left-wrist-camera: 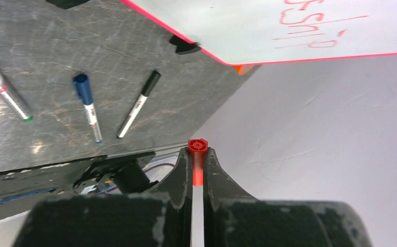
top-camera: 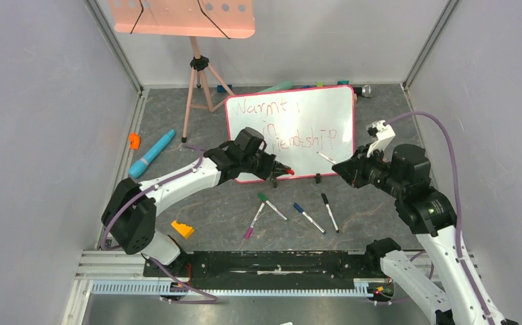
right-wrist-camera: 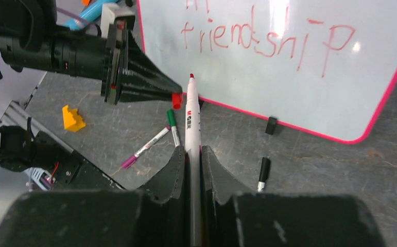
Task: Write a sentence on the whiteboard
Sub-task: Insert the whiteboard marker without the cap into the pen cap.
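Pinching marker point(right-wrist-camera: 191, 116) by barrel in right pincer point(right-wrist-camera: 191, 150), tip ahead near whiteboard point(right-wrist-camera: 314, 103); clamping cap point(left-wrist-camera: 197, 146) in left pincer point(left-wrist-camera: 197, 154). Probably light, slick, tippy: press gently.

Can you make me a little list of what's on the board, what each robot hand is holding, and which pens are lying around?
board: whiteboard, pink-red rim
writing: red sentence, last word "friendship"
left gripper: jaws shut on a red cap
right gripper: jaws shut on an uncapped red marker, tip pointing at the board
loose pens: green marker, purple marker, blue marker, black marker, lying in front of the board
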Controlling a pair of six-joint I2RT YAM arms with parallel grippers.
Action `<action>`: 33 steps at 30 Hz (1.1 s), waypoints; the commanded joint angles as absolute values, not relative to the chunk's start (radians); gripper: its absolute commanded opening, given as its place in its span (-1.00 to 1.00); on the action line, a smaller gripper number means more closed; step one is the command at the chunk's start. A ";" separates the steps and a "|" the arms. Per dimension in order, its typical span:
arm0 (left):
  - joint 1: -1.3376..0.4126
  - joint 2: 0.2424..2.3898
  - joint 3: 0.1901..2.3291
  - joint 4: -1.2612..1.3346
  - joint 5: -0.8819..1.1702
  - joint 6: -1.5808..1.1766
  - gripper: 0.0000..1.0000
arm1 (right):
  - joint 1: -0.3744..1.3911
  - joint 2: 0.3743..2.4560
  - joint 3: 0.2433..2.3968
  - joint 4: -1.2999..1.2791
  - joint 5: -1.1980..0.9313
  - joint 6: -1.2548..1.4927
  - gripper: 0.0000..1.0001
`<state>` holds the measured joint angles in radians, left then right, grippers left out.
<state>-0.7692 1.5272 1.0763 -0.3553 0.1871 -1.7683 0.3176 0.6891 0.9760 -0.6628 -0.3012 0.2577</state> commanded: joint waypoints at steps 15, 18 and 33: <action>-0.761 1.522 1.079 -0.211 0.258 -1.904 -0.96 | 0.317 0.780 0.868 -0.560 -0.520 0.219 -1.00; -0.761 1.525 1.080 -0.210 0.261 -1.908 -0.96 | 0.318 0.787 0.864 -0.558 -0.520 0.215 -1.00; -0.761 1.535 1.058 -0.161 0.284 -1.944 -0.96 | 0.319 0.798 0.837 -0.559 -0.525 0.193 -1.00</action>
<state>-0.7624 1.5288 1.0626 -0.2062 0.2474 -1.8927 0.3176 0.8001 0.8452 -0.5911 -0.5041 0.2119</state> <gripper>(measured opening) 0.054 0.118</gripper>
